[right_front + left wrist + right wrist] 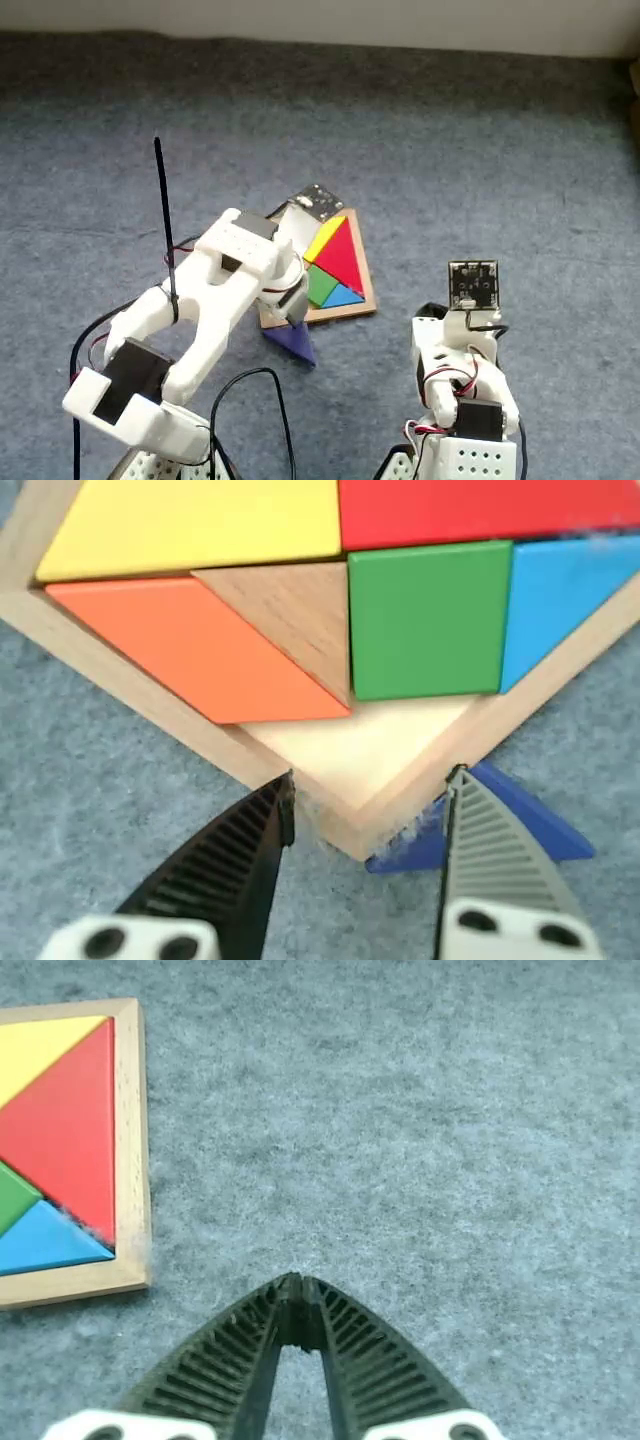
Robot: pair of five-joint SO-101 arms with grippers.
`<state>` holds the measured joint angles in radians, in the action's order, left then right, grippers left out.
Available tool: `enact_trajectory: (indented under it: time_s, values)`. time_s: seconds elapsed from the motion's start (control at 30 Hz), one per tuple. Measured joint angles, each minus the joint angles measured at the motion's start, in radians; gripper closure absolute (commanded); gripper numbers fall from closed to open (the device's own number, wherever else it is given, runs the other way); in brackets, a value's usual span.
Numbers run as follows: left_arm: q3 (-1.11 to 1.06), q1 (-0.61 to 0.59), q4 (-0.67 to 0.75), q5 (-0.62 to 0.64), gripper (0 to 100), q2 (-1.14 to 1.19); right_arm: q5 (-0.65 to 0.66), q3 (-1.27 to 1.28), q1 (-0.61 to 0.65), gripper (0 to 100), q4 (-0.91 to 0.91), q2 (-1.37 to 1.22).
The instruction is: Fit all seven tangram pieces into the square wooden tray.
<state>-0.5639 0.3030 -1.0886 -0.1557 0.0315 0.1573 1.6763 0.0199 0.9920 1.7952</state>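
The square wooden tray (366, 300) (120, 670) (130, 1140) lies on the carpet and holds yellow, red, orange, plain wood, green and light blue pieces. One triangular slot (360, 745) at its near corner is bare. A dark blue triangle (292, 340) (525, 825) rests on the carpet just outside that corner, partly behind one finger. My left gripper (370, 780) (297, 305) is open, its tips either side of the tray's corner, holding nothing. My right gripper (300, 1285) is shut and empty over bare carpet, to the right of the tray.
My left wrist camera's dark circuit board (315, 200) is held up over the tray's far corner. A thin black rod (160, 210) stands up beside the left arm. Cables (250, 380) loop near the arm bases. Open grey carpet (480, 160) surrounds the tray.
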Motion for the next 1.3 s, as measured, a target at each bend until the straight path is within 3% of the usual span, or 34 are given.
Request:
enact_trajectory:
  time_s: [0.53, 1.3]
  values:
    - [0.002, -0.163, 0.117, -0.011, 80, 0.017, 0.000, 0.000, 0.000, 99.0, 0.000, 0.000]
    - [0.002, -0.206, 0.273, -0.012, 81, 0.017, 0.000, 0.000, 0.000, 99.0, 0.000, 0.000]
